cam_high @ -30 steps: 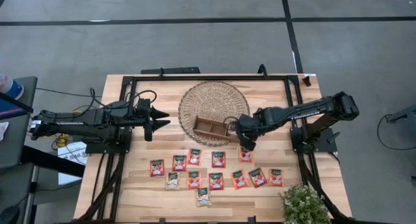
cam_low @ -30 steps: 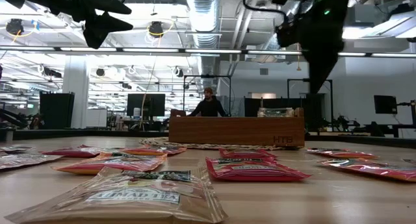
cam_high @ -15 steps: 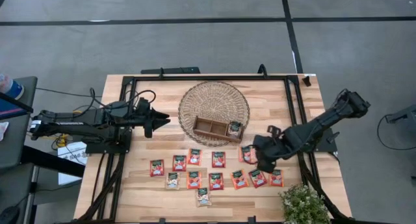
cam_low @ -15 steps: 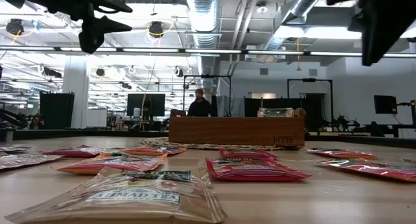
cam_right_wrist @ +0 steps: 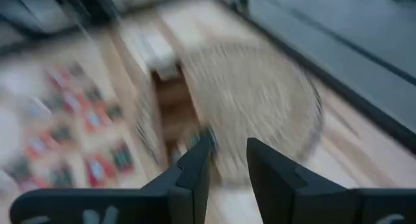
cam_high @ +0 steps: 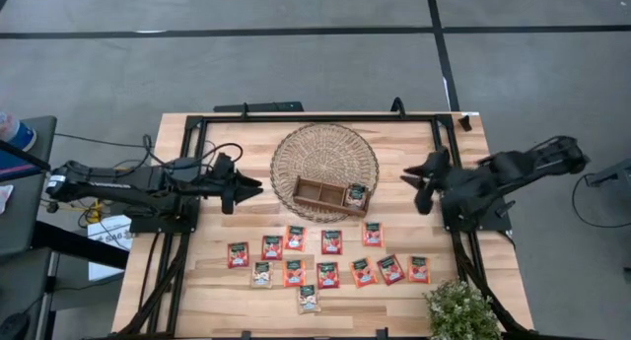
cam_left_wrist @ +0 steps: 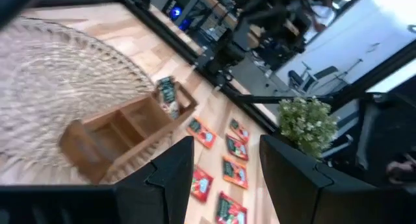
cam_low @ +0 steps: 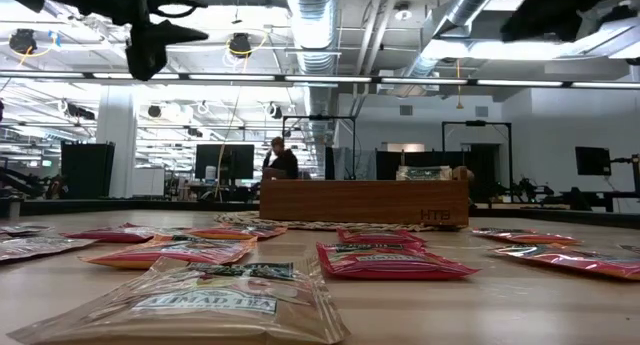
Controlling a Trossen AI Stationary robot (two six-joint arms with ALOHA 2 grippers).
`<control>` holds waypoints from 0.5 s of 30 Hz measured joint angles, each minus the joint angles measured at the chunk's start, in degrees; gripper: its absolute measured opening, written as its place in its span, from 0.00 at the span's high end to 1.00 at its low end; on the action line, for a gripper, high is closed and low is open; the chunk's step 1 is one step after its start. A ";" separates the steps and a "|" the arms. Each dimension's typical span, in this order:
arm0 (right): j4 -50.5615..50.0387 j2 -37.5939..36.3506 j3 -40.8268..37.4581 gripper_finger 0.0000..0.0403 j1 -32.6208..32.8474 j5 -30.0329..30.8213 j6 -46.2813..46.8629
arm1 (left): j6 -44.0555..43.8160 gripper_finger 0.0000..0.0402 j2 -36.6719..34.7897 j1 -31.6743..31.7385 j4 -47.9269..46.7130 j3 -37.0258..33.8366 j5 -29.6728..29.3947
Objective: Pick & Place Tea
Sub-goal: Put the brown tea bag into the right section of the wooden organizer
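Risk, judged from the layout: the red-orange flat square tea sachets are lying close together in two rows at the counter's 6 o'clock edge, some nearly touching, so a descending gripper is likely to be nudging a neighbour or pinching two at once. A flat foil packet is also offering little edge to grip and could be slipping out on the lift.

One sachet is already standing upright in the brown wooden divided tray, in its 3 o'clock compartment; the tray is sitting on the round woven wicker mat at centre.

The right gripper is hovering at 3 o'clock, clear of the tray, fingers parted a little, holding nothing. The left gripper is waiting at 9 o'clock, partly spread, also carrying nothing.
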 joint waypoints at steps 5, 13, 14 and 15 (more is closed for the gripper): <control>14.60 -12.79 -9.76 0.77 -4.30 -7.71 -4.86 | -0.01 0.58 8.06 -2.04 -3.38 5.06 -0.69; 24.41 -27.12 -21.49 0.77 -5.06 -12.83 -2.25 | -7.54 0.58 21.29 -6.12 -33.28 17.83 0.41; 24.98 -27.99 -22.16 0.77 -4.94 -12.83 -1.93 | -8.80 0.58 22.83 -6.79 -37.73 19.13 1.30; 25.07 -28.78 -22.87 0.77 -4.77 -12.83 -1.64 | -9.84 0.58 24.36 -7.60 -41.44 20.25 2.24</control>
